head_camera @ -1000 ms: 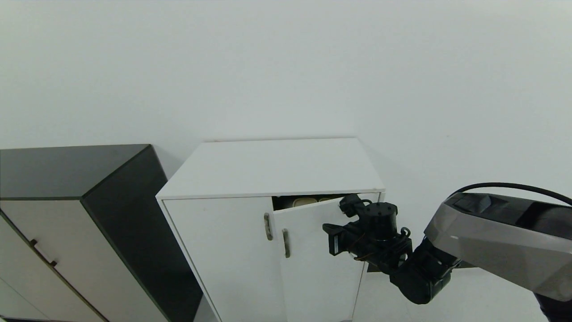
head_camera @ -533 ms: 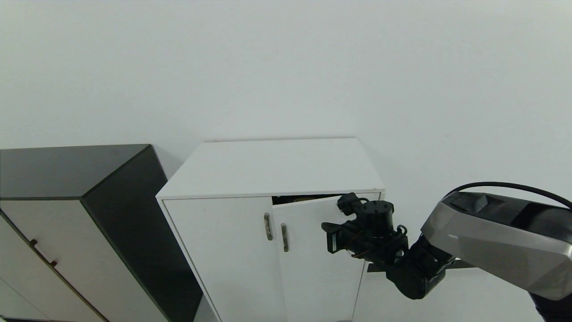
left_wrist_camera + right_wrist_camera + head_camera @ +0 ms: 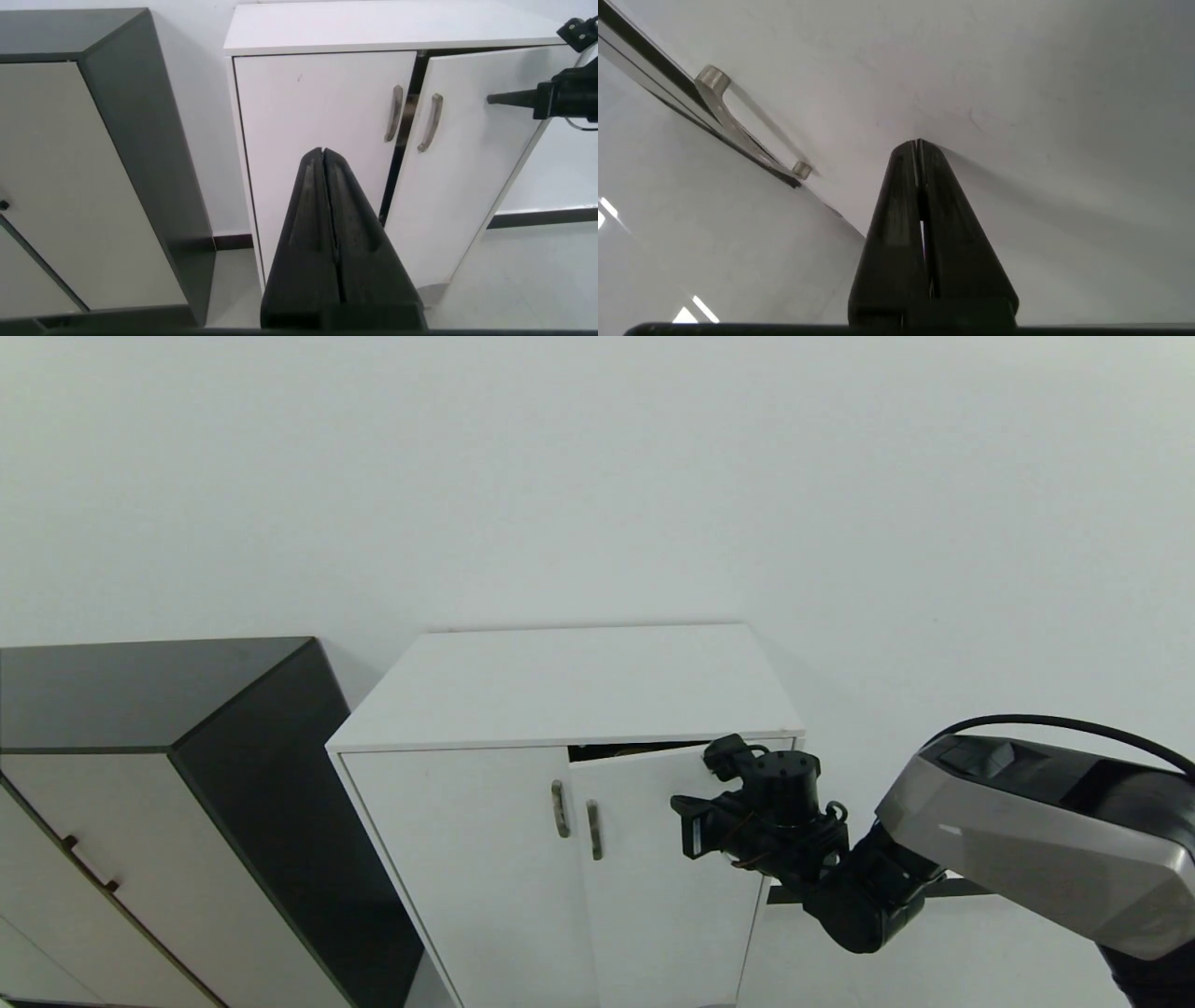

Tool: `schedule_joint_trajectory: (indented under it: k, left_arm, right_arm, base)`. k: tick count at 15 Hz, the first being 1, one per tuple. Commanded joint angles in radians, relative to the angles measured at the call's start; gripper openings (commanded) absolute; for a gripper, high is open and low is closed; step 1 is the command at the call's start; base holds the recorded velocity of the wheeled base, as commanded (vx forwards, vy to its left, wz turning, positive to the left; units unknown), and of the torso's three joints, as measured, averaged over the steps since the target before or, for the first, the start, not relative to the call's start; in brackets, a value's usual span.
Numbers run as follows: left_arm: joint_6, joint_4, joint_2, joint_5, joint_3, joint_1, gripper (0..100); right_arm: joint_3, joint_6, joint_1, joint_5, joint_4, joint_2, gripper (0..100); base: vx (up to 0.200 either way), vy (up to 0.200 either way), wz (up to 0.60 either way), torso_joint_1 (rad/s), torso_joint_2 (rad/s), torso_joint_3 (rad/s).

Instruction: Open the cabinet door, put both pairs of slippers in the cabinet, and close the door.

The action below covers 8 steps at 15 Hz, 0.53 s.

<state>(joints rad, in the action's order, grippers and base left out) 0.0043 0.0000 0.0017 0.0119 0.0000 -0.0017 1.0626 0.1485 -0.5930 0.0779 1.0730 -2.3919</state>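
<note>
Right gripper [image 3: 918, 154]: fingers pressed together, tip at the face of the cabinet's right door [image 3: 653, 896]; actual contact is hard to judge.
Left gripper [image 3: 322, 159]: pressed together, empty, well out in front of the cabinet [image 3: 569, 686].
Door: upright, slightly ajar, its handle [image 3: 594, 831] vertical.
Hidden: the gap [image 3: 635, 749] under the cabinet's top is too dark to show the contents.
</note>
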Motion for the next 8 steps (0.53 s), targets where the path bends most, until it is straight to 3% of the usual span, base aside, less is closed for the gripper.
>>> schedule_joint_trajectory:
  k: [1,8]
  left_arm:
    - [0.0,0.0,0.001,0.0,0.0,0.0,0]
    - [0.0,0.0,0.001,0.0,0.0,0.0,0]
  right_arm:
    - [0.011,0.0,0.001,0.0,-0.001,-0.003,0]
    - [0.057,0.0,0.01,0.0,-0.034,-0.01,0]
  base:
    - [0.0,0.0,0.0,0.0,0.0,0.0]
    - [0.0,0.0,0.0,0.0,0.0,0.0]
